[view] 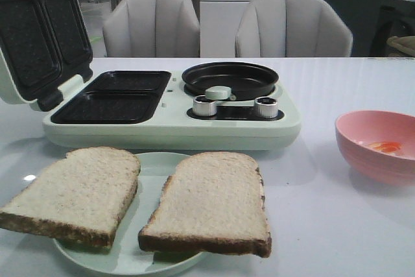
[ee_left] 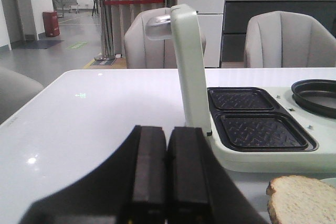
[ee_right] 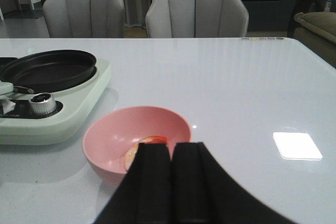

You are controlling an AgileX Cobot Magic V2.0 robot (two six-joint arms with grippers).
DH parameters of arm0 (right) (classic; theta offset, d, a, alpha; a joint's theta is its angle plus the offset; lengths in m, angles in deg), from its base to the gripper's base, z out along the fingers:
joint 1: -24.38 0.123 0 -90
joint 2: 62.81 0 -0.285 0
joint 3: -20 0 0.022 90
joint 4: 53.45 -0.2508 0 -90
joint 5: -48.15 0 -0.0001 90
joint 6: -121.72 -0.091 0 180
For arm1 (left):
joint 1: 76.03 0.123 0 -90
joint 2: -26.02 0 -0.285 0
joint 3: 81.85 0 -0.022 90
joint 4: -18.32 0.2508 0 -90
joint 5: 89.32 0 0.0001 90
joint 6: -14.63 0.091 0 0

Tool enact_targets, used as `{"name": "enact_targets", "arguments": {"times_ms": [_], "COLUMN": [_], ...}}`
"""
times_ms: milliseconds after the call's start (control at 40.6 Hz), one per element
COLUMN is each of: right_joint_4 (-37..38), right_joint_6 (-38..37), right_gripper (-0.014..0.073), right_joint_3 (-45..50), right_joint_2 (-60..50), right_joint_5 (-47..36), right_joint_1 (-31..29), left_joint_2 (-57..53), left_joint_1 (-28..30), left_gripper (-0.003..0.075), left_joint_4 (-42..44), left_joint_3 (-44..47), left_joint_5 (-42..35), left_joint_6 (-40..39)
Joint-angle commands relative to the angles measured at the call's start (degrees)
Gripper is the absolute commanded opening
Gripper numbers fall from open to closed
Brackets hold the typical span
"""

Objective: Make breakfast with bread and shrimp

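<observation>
Bread lies on a white table facing grey chairs; both arms' fingers pressed together.

The big breakfast maker blocks 12 o'clock, its lid standing up at 10. The pink bowl sits at 3, with bare table between.

Shrimp half behind right pincer
</observation>
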Motion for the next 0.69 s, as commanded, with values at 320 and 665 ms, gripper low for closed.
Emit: {"name": "enact_targets", "arguments": {"times_ms": [320, 665], "right_joint_4": [0.00, 0.00], "right_joint_6": [0.14, 0.14], "right_gripper": [0.0035, 0.0035], "right_joint_3": [-1.02, -1.02], "right_joint_2": [-1.12, -1.12], "right_joint_5": [-4.98, -5.12], "right_joint_1": [-0.10, -0.10], "left_joint_2": [-0.98, -0.98], "left_joint_1": [-0.08, -0.08], "left_gripper": [0.0101, 0.0101], "left_joint_4": [-0.44, -0.44], "left_joint_3": [1.74, 1.74], "left_joint_5": [-4.97, -5.48], "left_joint_6": [-0.38, -0.38]}}
